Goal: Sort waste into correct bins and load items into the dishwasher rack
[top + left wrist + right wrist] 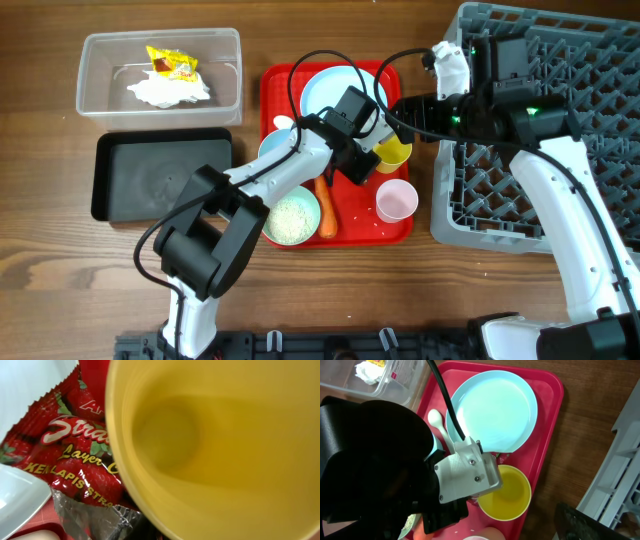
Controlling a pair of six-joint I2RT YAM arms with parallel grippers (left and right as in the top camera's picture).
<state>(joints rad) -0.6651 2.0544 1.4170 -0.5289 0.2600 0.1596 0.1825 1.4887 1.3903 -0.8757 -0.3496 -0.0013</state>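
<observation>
My left gripper (358, 165) is low over the red tray (400, 235), right beside the yellow cup (393, 152). In the left wrist view its dark fingertips (160, 530) are together on the silver end of a red strawberry snack wrapper (75, 455), with the yellow cup (215, 450) close alongside. My right gripper (405, 108) hovers empty above the tray's right edge; one of its dark fingers (585, 520) shows. The light blue plate (335, 90), a rice-filled bowl (290, 218), the carrot (326, 210) and the pink cup (397, 200) are on the tray.
The clear bin (90, 70) at back left holds a yellow wrapper (170, 65) and white tissue (165, 92). The black bin (160, 180) lies in front of it. The grey dishwasher rack (580, 70) fills the right side. A white spoon (435, 417) lies by the plate.
</observation>
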